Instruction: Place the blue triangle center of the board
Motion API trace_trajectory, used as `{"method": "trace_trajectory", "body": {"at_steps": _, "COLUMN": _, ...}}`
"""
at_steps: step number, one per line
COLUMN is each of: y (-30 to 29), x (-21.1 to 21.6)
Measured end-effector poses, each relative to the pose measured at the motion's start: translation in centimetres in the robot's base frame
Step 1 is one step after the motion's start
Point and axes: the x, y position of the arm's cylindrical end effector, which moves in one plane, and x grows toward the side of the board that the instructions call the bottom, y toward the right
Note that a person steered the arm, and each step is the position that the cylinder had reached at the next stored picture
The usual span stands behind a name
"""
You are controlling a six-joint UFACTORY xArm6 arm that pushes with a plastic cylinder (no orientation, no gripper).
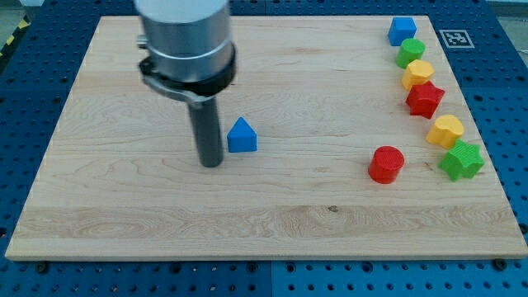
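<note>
The blue triangle [242,136] lies on the wooden board [124,223], a little left of the board's middle. My tip [211,162] rests on the board just left of the triangle and slightly below it, with a small gap between them. The arm's grey body rises from the rod toward the view's top left and hides the board behind it.
Along the right edge stand a blue cube [402,30], a green block [410,52], a yellow block [417,73], a red star [425,99], a yellow block [446,130] and a green star [461,160]. A red cylinder [385,163] stands further in.
</note>
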Motion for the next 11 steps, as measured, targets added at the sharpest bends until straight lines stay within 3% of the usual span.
{"method": "trace_trajectory", "body": {"at_steps": 2, "y": -0.3, "x": -0.7}}
{"method": "trace_trajectory", "body": {"at_steps": 4, "y": 4.0, "x": -0.3}}
{"method": "trace_trajectory", "body": {"at_steps": 9, "y": 5.3, "x": -9.1}}
{"method": "trace_trajectory", "body": {"at_steps": 11, "y": 9.0, "x": -7.2}}
